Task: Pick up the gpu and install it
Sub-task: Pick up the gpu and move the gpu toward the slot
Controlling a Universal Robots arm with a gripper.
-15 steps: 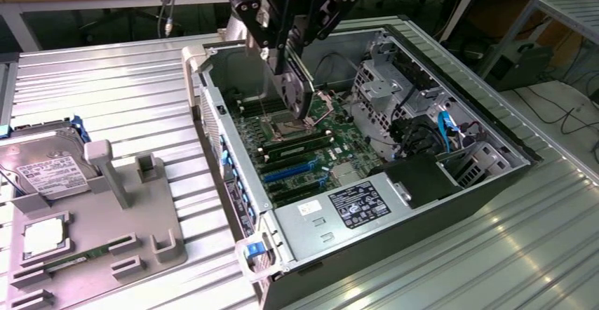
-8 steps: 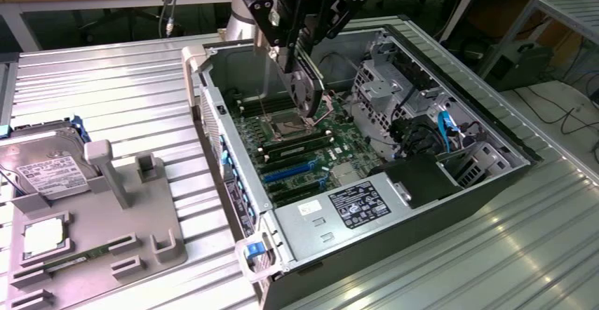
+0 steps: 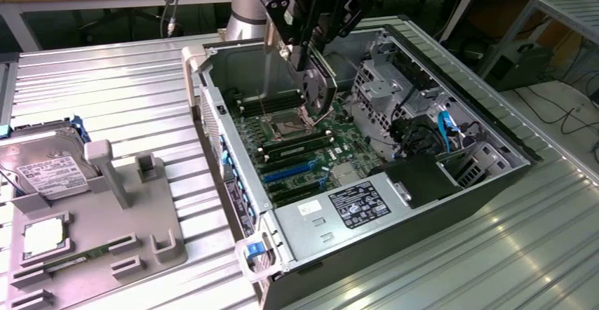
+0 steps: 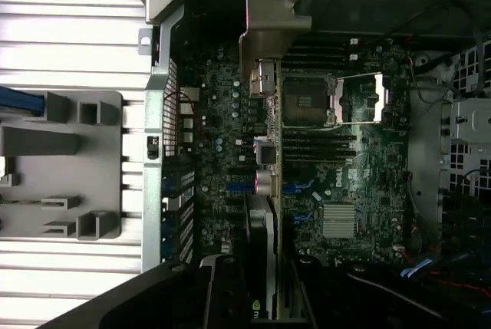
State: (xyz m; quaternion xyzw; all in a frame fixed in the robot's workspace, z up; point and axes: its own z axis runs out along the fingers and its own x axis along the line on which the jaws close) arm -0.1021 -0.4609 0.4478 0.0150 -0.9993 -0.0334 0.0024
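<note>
**Gripper (image 3: pixel 307 61) clamped shut on the gpu (image 3: pixel 318 92) over the open computer case (image 3: pixel 487 149)**

The card hung edge-down at twelve o'clock in the exterior view, above the motherboard (image 3: pixel 309 149) near the CPU socket (image 3: pixel 280 122). The power supply's black label (image 3: pixel 360 205) at five o'clock and the hard drive's white label (image 3: pixel 42 173) at nine o'clock carried print too small to read.
</note>
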